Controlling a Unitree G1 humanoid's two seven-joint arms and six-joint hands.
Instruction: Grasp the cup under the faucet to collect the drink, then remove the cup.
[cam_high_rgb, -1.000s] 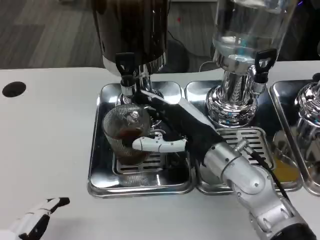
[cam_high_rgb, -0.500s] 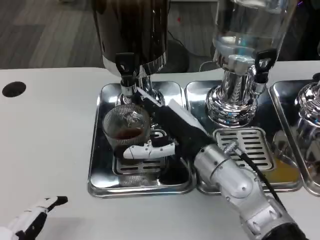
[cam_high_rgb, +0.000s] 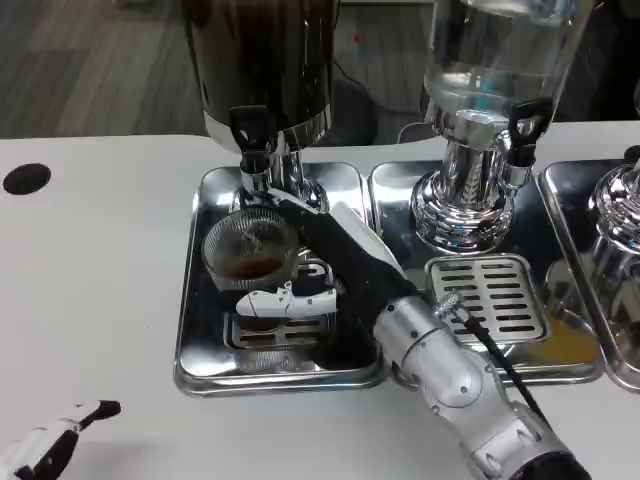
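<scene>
Cup (cam_high_rgb: 250, 262) is a clear ribbed tumbler, sitting on the drip tray (cam_high_rgb: 200, 340) directly under the faucet (cam_high_rgb: 254, 150) of the dark dispenser (cam_high_rgb: 265, 60), with a shallow layer of brown drink at the bottom. Right hand (cam_high_rgb: 325, 265) is open around it from the right side: fingers round the far and right wall, thumb (cam_high_rgb: 285, 300) across the near side low down, so it reads as about to close on the cup. Left hand (cam_high_rgb: 50, 450) sits at the near left edge of the desk (cam_high_rgb: 90, 280), holding nothing, fingers look loosely apart though only part of it is in frame. Handling guess: rigid wall, looks like glass or hard plastic, can't tell which; treat as breakable. Light for now, mostly empty, so weight isn't the issue. Ribs should give decent friction, but a wet wall could slip. Best hold is mid-wall, wrapped around, clear of the rim so nothing blocks the stream. Open top with liquid inside: keep it upright, and lift it clear of the tray lip instead of dragging it across the grate (cam_high_rgb: 270, 335).
</scene>
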